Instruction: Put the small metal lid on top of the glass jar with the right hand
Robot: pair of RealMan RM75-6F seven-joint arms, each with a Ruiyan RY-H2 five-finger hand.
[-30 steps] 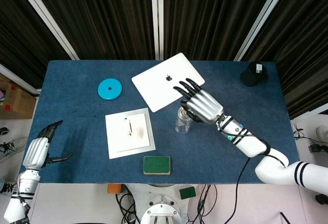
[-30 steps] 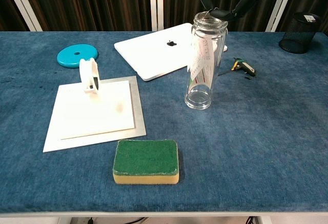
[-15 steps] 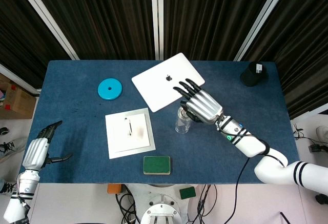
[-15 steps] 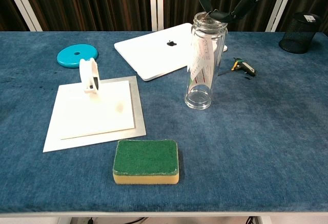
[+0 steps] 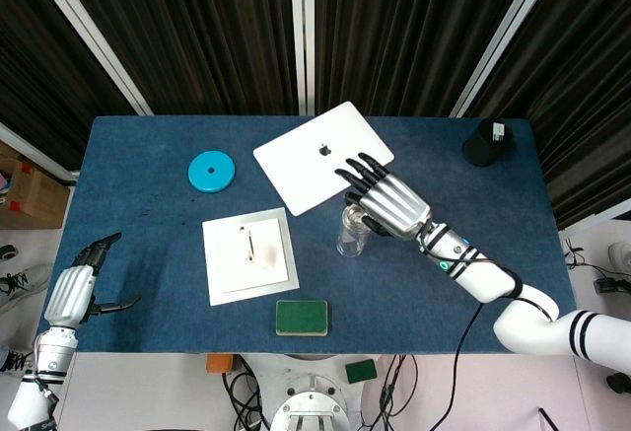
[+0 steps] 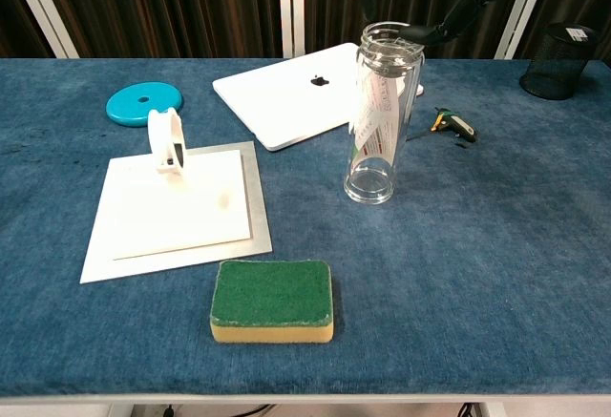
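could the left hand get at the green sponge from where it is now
Probably yes: the left hand hangs off the table's near left corner, and only bare cloth lies between it and the sponge, though the stretch looks long.

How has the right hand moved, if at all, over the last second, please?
Yes, slightly. In the chest view the right hand has opened a little: its dark fingers, still at the jar rim, now sit further apart.

You can make out an Apple logo on the closed white laptop point(image 6: 304, 93), seen in both views. The paper label inside the tall clear glass jar point(image 6: 380, 116) carries print too small to read.
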